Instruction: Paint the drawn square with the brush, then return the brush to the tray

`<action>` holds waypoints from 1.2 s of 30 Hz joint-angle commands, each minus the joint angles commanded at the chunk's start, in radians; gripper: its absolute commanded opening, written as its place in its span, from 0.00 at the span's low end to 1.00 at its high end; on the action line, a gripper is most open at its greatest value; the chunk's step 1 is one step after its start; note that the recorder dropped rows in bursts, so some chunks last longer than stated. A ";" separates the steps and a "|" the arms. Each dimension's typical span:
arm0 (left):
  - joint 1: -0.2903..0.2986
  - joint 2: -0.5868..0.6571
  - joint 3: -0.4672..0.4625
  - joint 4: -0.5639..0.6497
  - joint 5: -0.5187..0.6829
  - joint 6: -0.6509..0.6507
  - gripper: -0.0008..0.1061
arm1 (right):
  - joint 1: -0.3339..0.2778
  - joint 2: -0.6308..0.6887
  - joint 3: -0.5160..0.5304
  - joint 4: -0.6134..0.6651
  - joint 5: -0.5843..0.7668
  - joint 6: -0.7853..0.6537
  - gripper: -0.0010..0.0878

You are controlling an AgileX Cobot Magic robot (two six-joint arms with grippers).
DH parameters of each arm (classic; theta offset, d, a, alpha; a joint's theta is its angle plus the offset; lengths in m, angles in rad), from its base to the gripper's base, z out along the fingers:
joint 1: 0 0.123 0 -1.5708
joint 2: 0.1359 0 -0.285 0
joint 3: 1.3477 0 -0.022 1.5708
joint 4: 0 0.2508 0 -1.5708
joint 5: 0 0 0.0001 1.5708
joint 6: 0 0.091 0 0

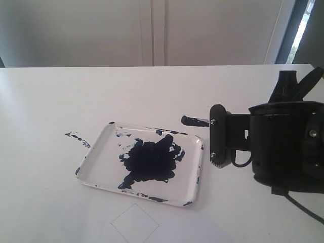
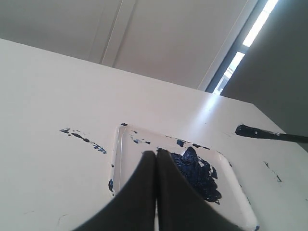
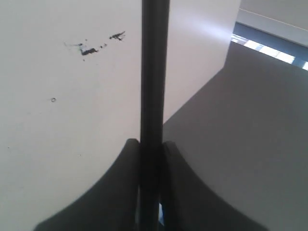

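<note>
The white tray (image 1: 195,177), with a large dark blue blotch, lies mid-table. The drawn square (image 1: 134,223), blank inside its thin pencil line, sits just in front of it. My right gripper (image 1: 217,132) hangs to the right of the tray, shut on the brush (image 1: 194,120), whose blue-coated tip sticks out towards the tray's far right corner. In the right wrist view the black brush (image 3: 154,72) runs straight out from between the shut gripper (image 3: 150,144). My left gripper (image 2: 156,153) is shut and empty, pointing over the tray (image 2: 117,159). The brush (image 2: 269,135) shows beyond it.
Dark blue paint specks (image 1: 76,135) mark the table left of the tray, and more specks (image 3: 91,48) show in the right wrist view. There the table edge (image 3: 192,103) meets a grey wall. A white wall rises behind the table.
</note>
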 joint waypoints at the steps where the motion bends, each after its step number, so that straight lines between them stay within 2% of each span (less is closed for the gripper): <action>1: 0.000 0.000 0.000 0.000 0.000 0.000 0.01 | 0.005 0.002 0.000 0.003 0.000 0.000 0.01; 10: 0.000 0.000 0.000 0.000 0.000 0.000 0.01 | 0.062 0.125 0.000 0.003 0.038 -0.004 0.01; 17: 0.000 0.000 0.000 0.000 0.000 0.000 0.01 | 0.062 0.198 -0.002 0.002 -0.029 0.020 0.01; 24: 0.000 0.000 0.000 0.000 0.000 0.000 0.01 | 0.062 0.243 -0.069 0.008 -0.108 0.053 0.01; 36: 0.000 0.000 0.000 0.000 0.000 0.000 0.01 | 0.058 0.418 -0.160 -0.009 -0.093 0.053 0.01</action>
